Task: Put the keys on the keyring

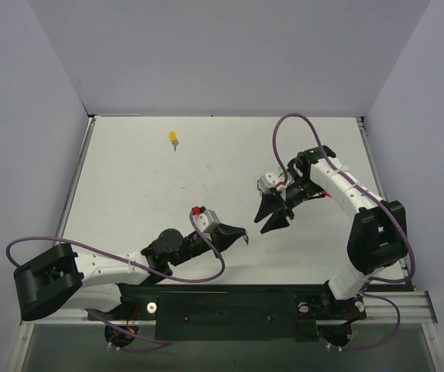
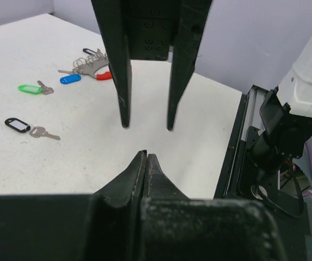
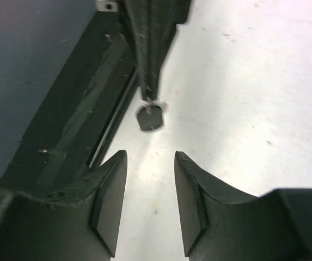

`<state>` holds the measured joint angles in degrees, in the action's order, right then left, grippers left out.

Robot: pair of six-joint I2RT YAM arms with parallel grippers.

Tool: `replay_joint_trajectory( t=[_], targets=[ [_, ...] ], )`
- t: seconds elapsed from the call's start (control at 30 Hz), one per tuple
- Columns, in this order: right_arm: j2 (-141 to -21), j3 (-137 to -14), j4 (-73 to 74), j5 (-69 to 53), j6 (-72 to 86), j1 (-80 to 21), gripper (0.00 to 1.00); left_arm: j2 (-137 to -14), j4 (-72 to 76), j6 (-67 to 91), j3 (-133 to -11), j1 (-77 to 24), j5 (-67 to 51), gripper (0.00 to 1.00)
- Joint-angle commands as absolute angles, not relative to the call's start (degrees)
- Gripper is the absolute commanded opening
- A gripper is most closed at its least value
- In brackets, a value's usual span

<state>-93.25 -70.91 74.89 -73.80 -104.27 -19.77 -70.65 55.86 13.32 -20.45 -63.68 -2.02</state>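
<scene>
While the left gripper (image 3: 147, 93) pinches a small black key (image 3: 150, 118), the right gripper (image 3: 150, 159) stands half open, empty. Other keys (image 2: 30, 88) lie near the keyring (image 2: 104, 75).

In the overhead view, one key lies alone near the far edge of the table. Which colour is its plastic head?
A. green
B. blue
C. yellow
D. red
C, because the lone key near the far edge of the table shows a yellow head above its short silver blade.
</scene>
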Motion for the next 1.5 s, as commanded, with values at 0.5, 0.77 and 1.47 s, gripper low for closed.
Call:
replay_joint_trajectory(
  t=[0.5, 0.77, 1.47],
  targets=[
    [-77.9, -75.2, 46.2, -58.4, -42.3, -22.6, 0.47, -66.5, 83.2, 18.4, -17.2, -59.5, -2.2, 0.0],
    [-78.0, -76.8, 40.2, -62.5, -32.7, -26.1, 0.39, -70.6, 88.3, 21.9, -18.7, -59.7, -1.4, 0.0],
    [-79.3, -72.9, 47.3, -70.6, -46.3, -28.5, 0.47, -71.0, 88.2, 21.3, -19.8, -60.5, -1.8, 0.0]
  ],
)
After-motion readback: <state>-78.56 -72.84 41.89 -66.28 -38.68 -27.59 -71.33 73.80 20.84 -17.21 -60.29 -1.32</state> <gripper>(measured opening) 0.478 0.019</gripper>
